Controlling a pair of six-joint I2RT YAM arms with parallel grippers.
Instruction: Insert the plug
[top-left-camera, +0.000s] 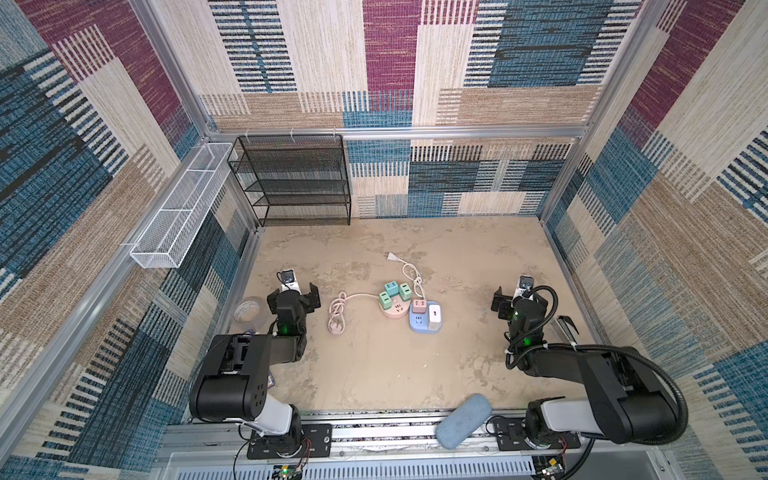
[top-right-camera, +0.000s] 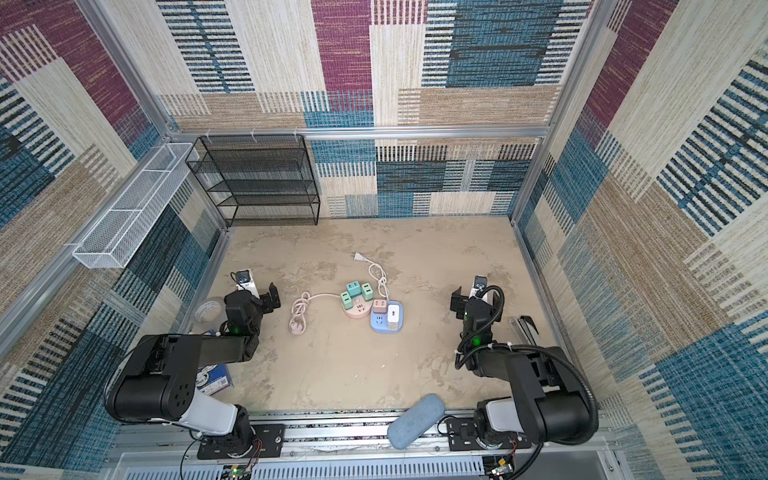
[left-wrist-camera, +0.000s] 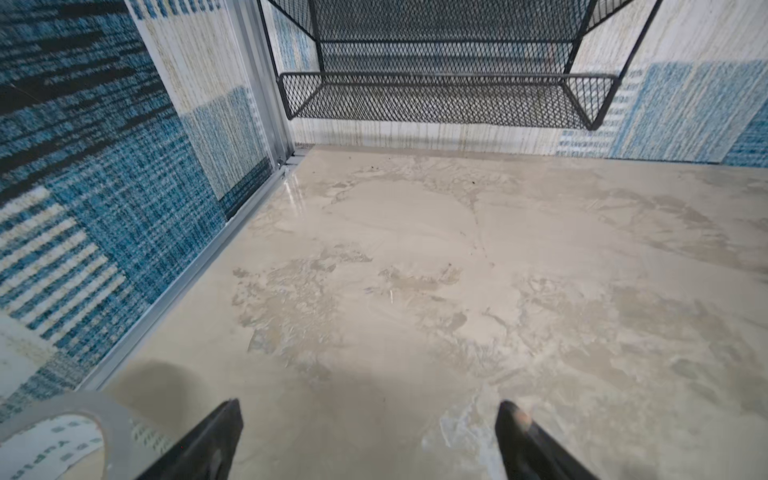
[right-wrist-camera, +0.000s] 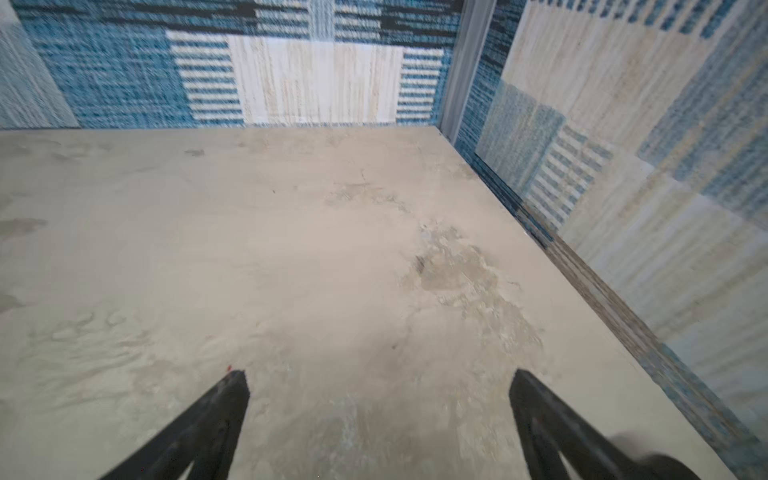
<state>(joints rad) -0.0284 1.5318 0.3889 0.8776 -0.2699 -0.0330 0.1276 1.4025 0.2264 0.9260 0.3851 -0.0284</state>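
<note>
A round pink power strip (top-left-camera: 392, 309) carrying green cube adapters lies mid-table in both top views. Its pink cord loops left to a pink plug (top-left-camera: 336, 327) lying loose. Touching it is a blue power strip (top-left-camera: 424, 322) with a pink and a white adapter. Its white cord runs back to a white plug (top-left-camera: 392, 257), also loose. My left gripper (top-left-camera: 293, 296) hovers open to the left of the pink plug, empty in the left wrist view (left-wrist-camera: 370, 409). My right gripper (top-left-camera: 519, 297) stands open far to the right, empty too (right-wrist-camera: 380, 376). Neither wrist view shows a plug or strip.
A tape roll (top-left-camera: 247, 309) sits beside the left gripper, near the left wall. A black mesh shelf (top-left-camera: 291, 178) stands at the back left, with a white wire basket (top-left-camera: 183, 208) on the left wall. A blue-grey pouch (top-left-camera: 463, 419) lies on the front rail.
</note>
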